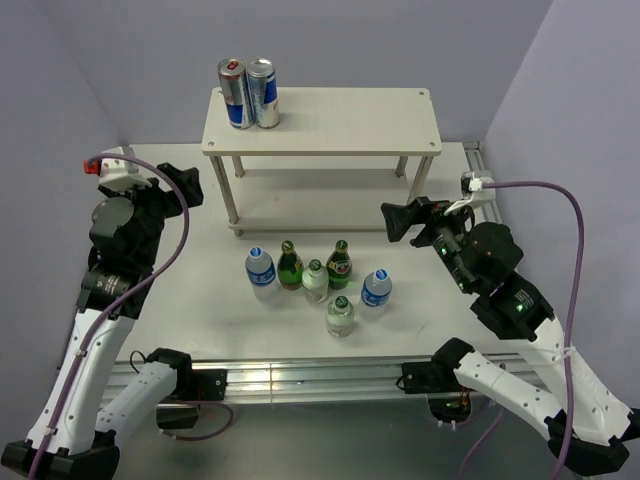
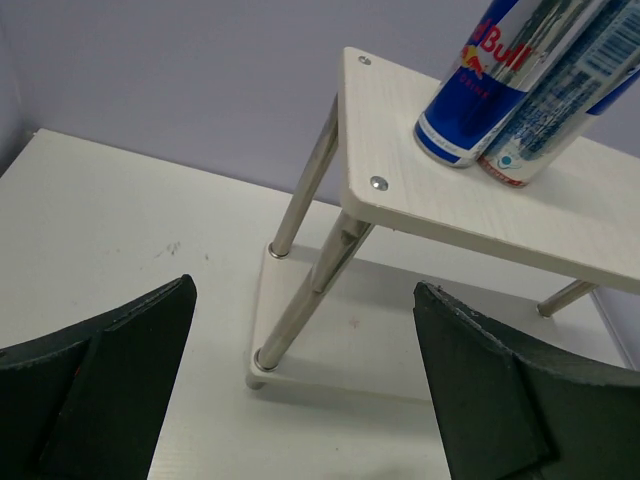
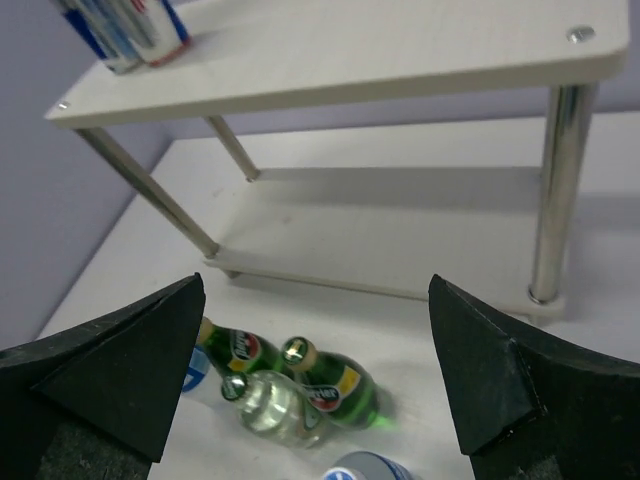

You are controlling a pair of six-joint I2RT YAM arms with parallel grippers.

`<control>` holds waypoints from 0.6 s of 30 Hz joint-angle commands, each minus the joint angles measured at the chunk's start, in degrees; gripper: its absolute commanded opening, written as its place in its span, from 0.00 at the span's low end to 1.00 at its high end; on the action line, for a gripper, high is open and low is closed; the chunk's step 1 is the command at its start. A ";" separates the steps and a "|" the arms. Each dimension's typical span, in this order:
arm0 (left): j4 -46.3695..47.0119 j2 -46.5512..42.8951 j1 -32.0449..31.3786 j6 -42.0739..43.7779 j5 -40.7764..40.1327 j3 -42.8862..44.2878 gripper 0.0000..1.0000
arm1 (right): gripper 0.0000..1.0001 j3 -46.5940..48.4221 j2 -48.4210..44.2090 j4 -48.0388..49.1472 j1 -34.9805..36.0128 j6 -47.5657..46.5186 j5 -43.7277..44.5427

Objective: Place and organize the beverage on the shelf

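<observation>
Shelf: the shelf (image 1: pixel 325 122) stands upright at the far middle of the table (image 1: pixel 170 310), its long side facing the arms and its round legs on the tabletop.
Top tier: two cans (image 1: pixel 248 93) stand upright at the left end, touching side by side. The left wrist view shows blue and silver print on them.
Loose stock: six bottles (image 1: pixel 316 281) stand upright in a cluster on the table, in front of the shelf and between the two arms, apart from the shelf.
Cluster, left to right: blue-capped water bottle (image 1: pixel 260 268), left green bottle (image 1: pixel 290 266), clear bottle with a green cap, right green bottle (image 1: pixel 340 264), second water bottle (image 1: pixel 376 288).
Cluster, near side: another clear bottle (image 1: pixel 340 316) sits closest to the arm bases, just in front of the row.
Left gripper: the left gripper (image 2: pixel 305 290) hangs above the table near the shelf's left end. Its fingers are spread wide with nothing between them. Its camera looks at the left legs and the cans above.
Right gripper: the right gripper (image 3: pixel 318 285) sits off the shelf's right front corner, pointed toward it. Its fingers are spread wide and it grips nothing. The bottles lie below and ahead of it.
Contact: neither gripper touches the shelf, the cans or any bottle.
</observation>
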 commanded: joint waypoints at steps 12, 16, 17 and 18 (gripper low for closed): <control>0.15 -1.68 -0.02 2.33 -3.81 -0.62 0.99 | 1.00 -9.44 0.22 -14.95 7.93 19.22 18.53; 0.32 -1.16 -0.02 2.42 -4.69 -0.97 0.99 | 1.00 -12.18 0.13 -16.00 13.63 23.18 20.62; 0.15 -0.98 -0.02 2.42 -4.78 -0.80 0.99 | 1.00 -12.09 0.48 -18.00 15.13 25.36 21.50; -0.11 -0.37 -0.02 2.42 -4.87 -0.71 0.99 | 1.00 -12.09 0.92 -19.16 16.54 26.60 22.38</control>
